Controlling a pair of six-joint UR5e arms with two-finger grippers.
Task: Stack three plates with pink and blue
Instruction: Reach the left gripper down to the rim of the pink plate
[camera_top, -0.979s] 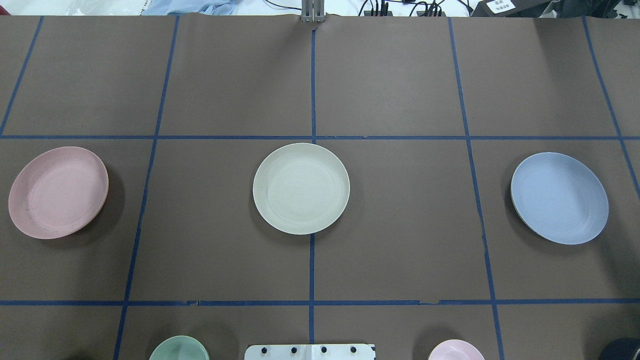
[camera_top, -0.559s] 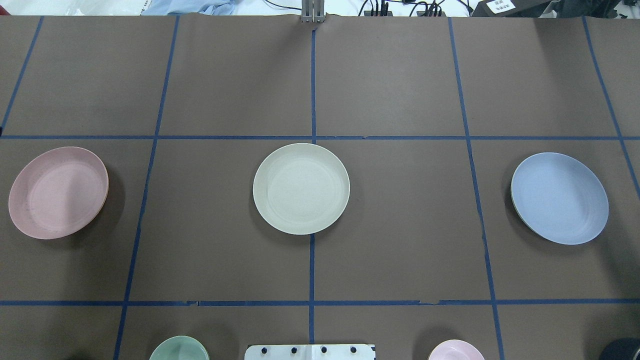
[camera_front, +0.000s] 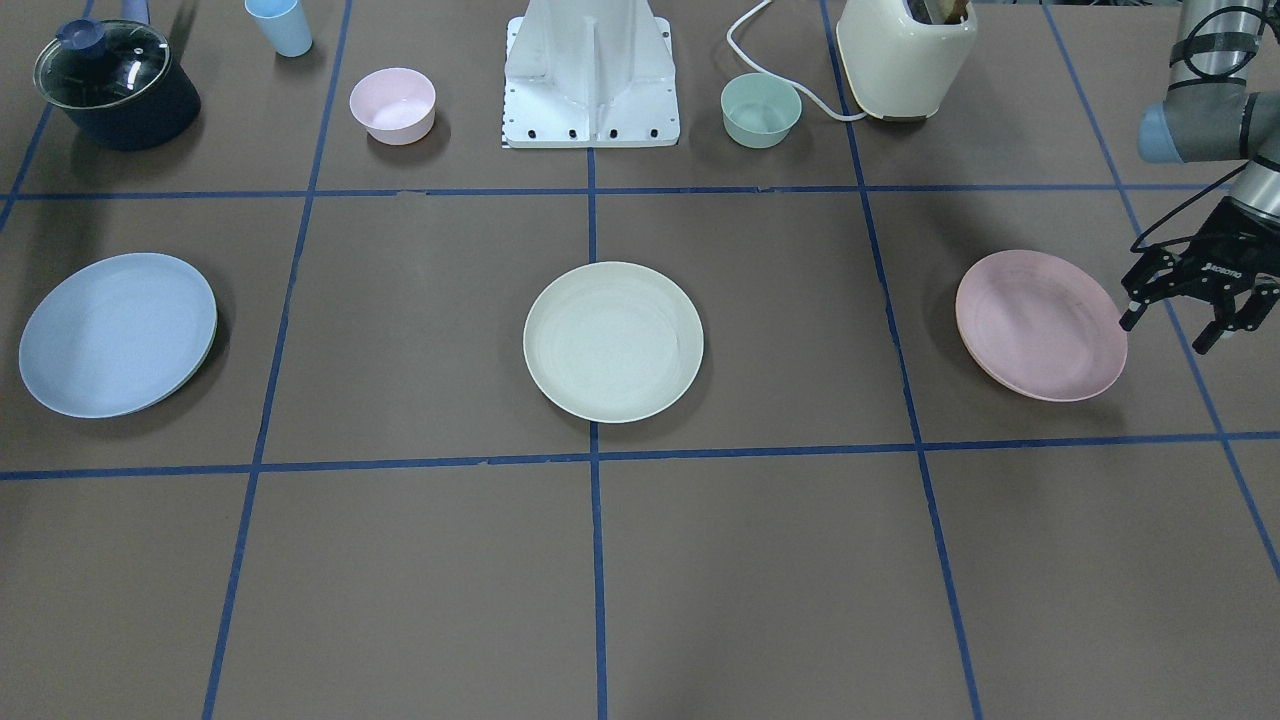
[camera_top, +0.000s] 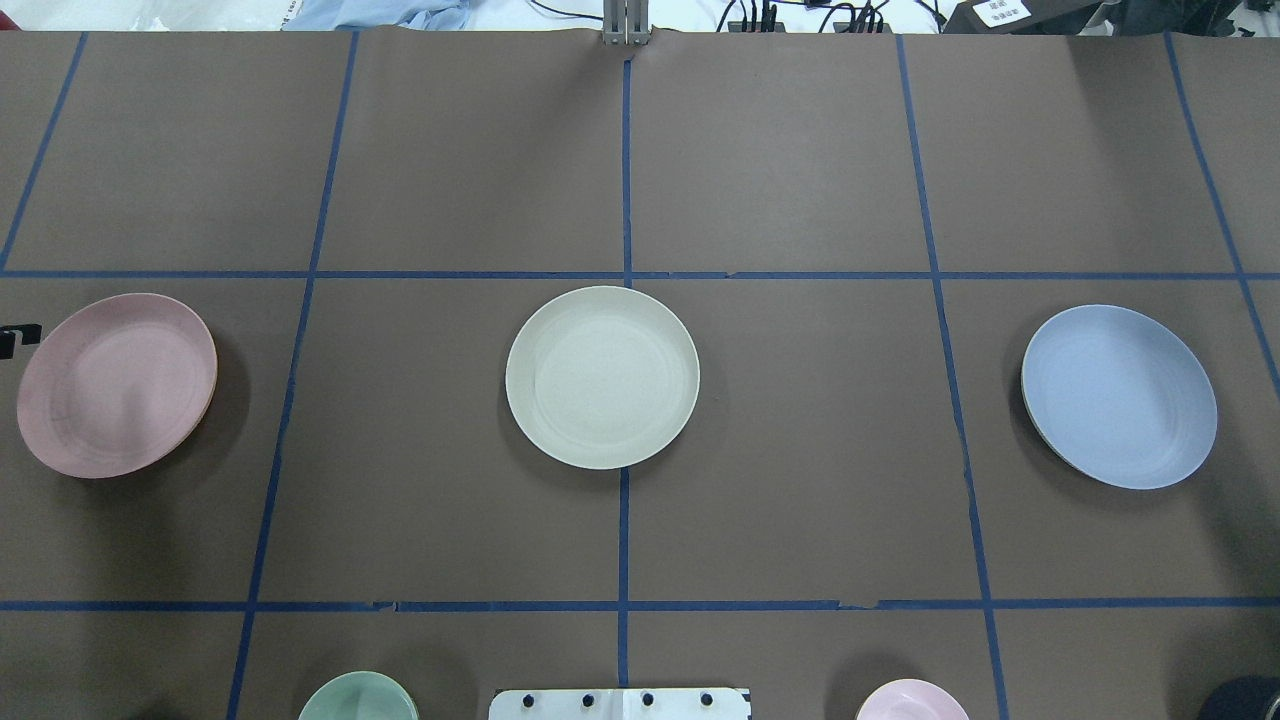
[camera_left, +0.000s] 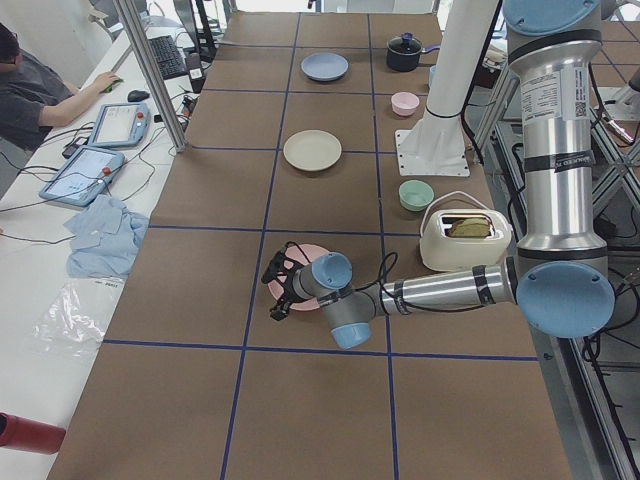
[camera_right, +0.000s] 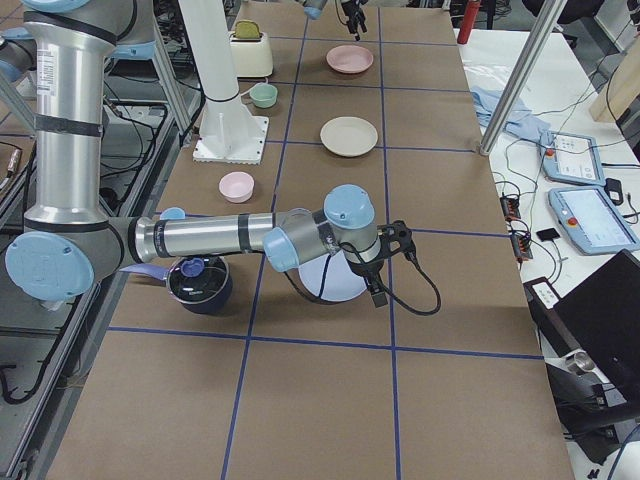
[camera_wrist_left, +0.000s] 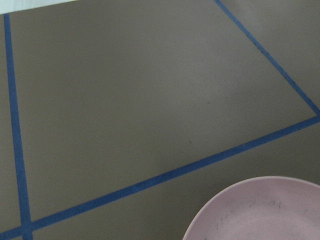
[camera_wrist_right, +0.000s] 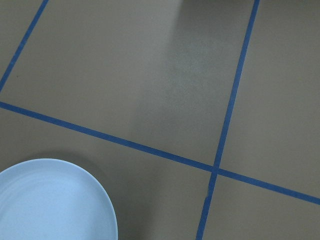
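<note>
left arm (camera_front: 1205, 130) low; left jaws spread beside pink plate (camera_front: 1040, 325) | right jaws: open

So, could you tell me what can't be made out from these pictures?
- The blue plate is largely behind the right arm in the right-side view.
- The pink plate is partly behind the left gripper in the left-side view.
- The overhead view's left edge cuts off the left gripper.

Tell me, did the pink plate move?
No. The pink plate sits just as far left of the blue tape line as before.
</note>
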